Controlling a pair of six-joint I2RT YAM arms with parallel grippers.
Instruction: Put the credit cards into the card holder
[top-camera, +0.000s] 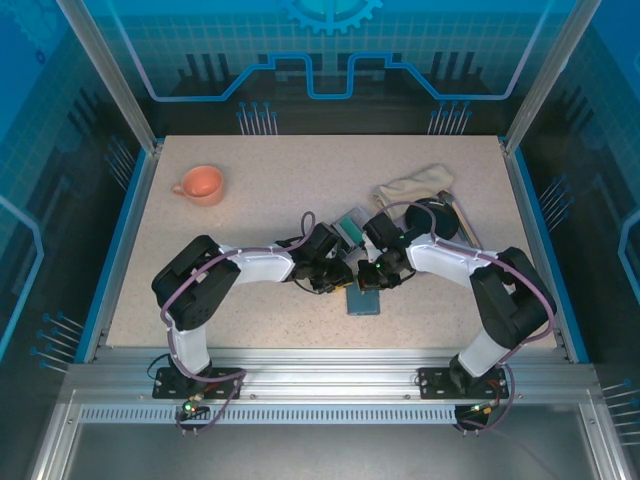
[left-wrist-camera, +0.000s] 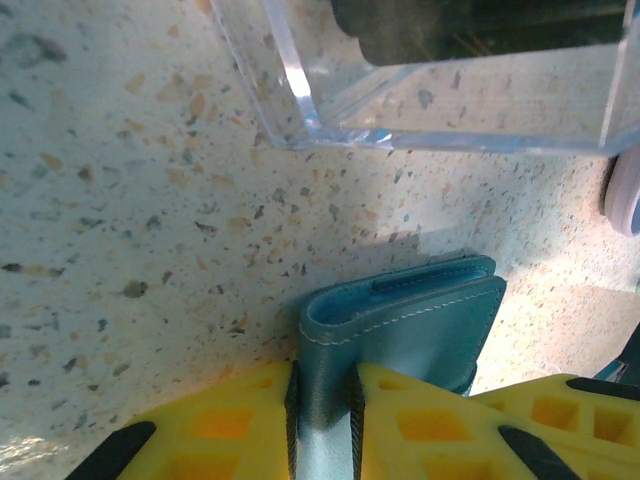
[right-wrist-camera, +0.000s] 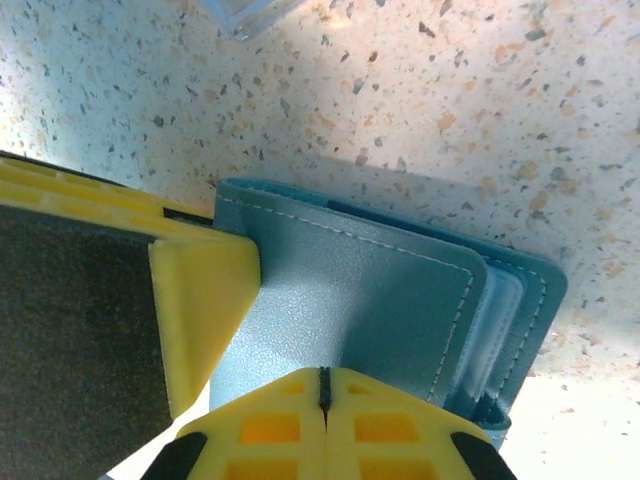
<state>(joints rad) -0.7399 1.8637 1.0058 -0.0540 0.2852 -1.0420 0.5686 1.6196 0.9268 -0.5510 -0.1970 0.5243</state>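
The teal card holder (top-camera: 366, 302) sits on the speckled table (top-camera: 260, 210), a little right of the middle of its near edge, with both arms bent in over it. The left gripper (left-wrist-camera: 322, 400) is nearly closed, its yellow fingers clamped on the holder's stitched, folded edge, near a clear plastic box (left-wrist-camera: 300, 90). The right gripper (right-wrist-camera: 323, 392) has its fingers pressed fully together at the holder's top cover; whether they pinch that cover cannot be told.
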